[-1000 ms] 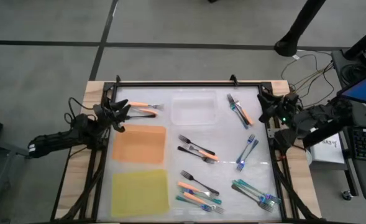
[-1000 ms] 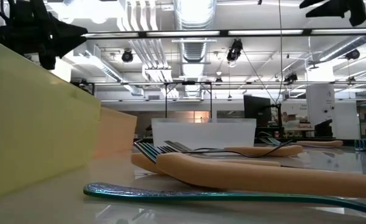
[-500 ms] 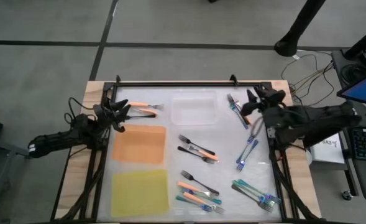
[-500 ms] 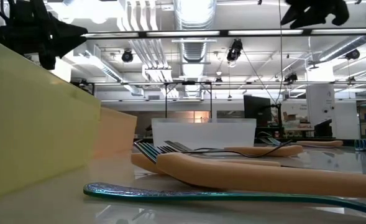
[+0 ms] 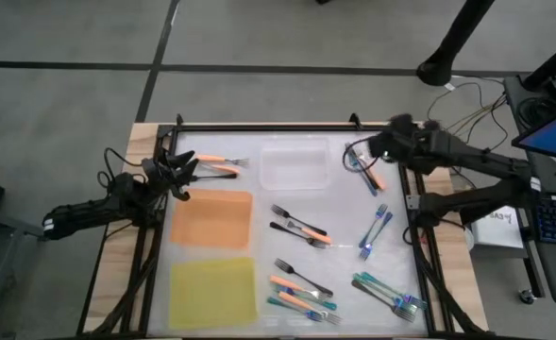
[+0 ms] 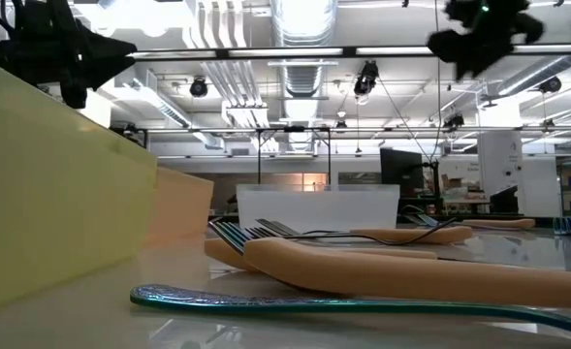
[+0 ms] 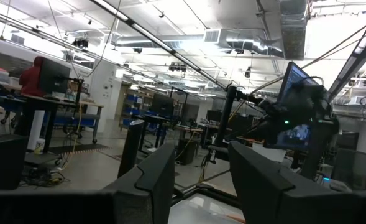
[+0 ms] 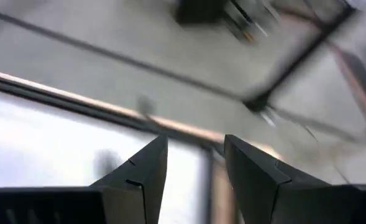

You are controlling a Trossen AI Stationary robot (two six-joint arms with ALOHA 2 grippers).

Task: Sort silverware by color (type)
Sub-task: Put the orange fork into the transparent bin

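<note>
Several small forks lie flat on the white table in the high view. An orange-handled pair (image 5: 217, 162) is at the far left, and a mixed group (image 5: 363, 166) at the far right. Black and orange ones (image 5: 298, 227) are mid-table, teal ones (image 5: 376, 231) to the right, and more lie along the near edge (image 5: 302, 289) (image 5: 391, 294). My right gripper (image 5: 379, 148) (image 8: 195, 148) hovers open above the far-right group, clear of it. My left gripper (image 5: 181, 170) (image 7: 201, 158) waits open at the far-left corner beside the orange pair.
A clear plastic tray (image 5: 294, 168) sits at the far middle. An orange bin (image 5: 210, 219) and a yellow bin stand on the left half. A black frame (image 5: 287, 126) rims the table. The low view shows an orange fork handle (image 6: 411, 276) and a teal fork (image 6: 343, 302) close up.
My right arm has swung in from the table's right edge toward the far-right group of forks and now reaches over the table's far right corner. Nothing on the table has moved.
</note>
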